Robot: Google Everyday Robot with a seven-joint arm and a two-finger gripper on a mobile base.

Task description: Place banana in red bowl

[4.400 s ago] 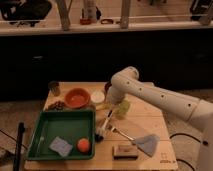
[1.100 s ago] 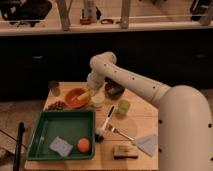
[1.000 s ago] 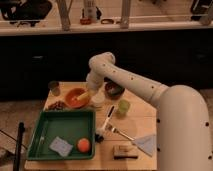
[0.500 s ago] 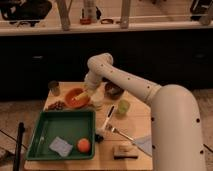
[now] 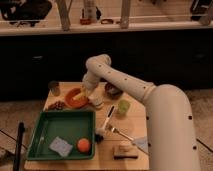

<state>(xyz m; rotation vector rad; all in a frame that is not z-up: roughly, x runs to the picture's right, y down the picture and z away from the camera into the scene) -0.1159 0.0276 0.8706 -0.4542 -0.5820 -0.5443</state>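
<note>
The red bowl (image 5: 74,99) stands at the back left of the wooden table. My gripper (image 5: 87,93) hangs over the bowl's right rim, with the arm reaching in from the right. A short yellow piece, the banana (image 5: 81,94), shows right at the gripper's tip, inside the bowl's right side. I cannot tell whether the banana is still gripped or lies in the bowl.
A white cup (image 5: 96,103) stands right of the bowl, a dark bowl (image 5: 114,90) behind it, and a green cup (image 5: 123,107) further right. The green tray (image 5: 47,131) in front holds an orange (image 5: 83,145) and a sponge (image 5: 61,146). A dark can (image 5: 54,88) stands at the back left; utensils (image 5: 109,120) lie mid-table.
The gripper moved left from the middle of the table to over the red bowl. In the last second it has shifted slightly further left over the rim.
</note>
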